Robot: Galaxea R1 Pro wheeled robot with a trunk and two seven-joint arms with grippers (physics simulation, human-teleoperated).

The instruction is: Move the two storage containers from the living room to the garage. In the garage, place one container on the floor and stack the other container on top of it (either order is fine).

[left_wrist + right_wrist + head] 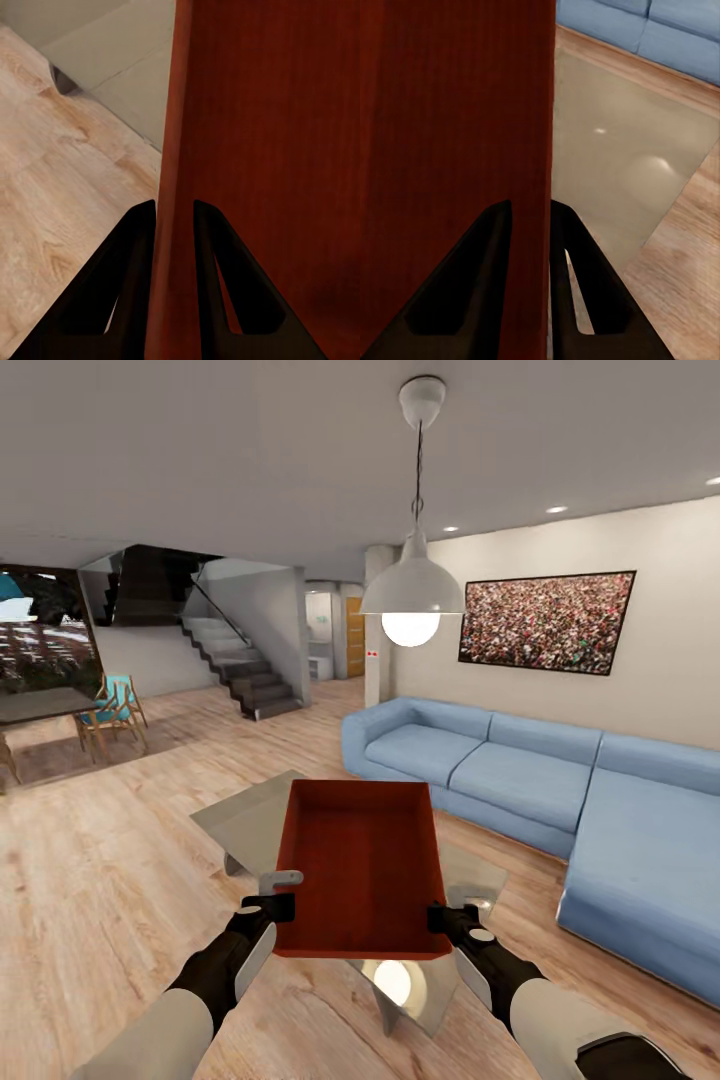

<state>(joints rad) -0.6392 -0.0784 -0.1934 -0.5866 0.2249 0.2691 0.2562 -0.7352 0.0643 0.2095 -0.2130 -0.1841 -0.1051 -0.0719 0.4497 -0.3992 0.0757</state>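
Gripping orange-red storage container [362,865] walls, left end effector [278,906], right end effector [446,918], above glass table [240,815]

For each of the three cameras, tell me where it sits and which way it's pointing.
Head view: on the robot's head, facing forward and down over the container, coffee table and sofa; both forearms show.
Left wrist view: on the left arm, looking along the left gripper clamping the bin's wall.
Right wrist view: on the right arm, along the right gripper clamping the opposite wall.
All share the container.
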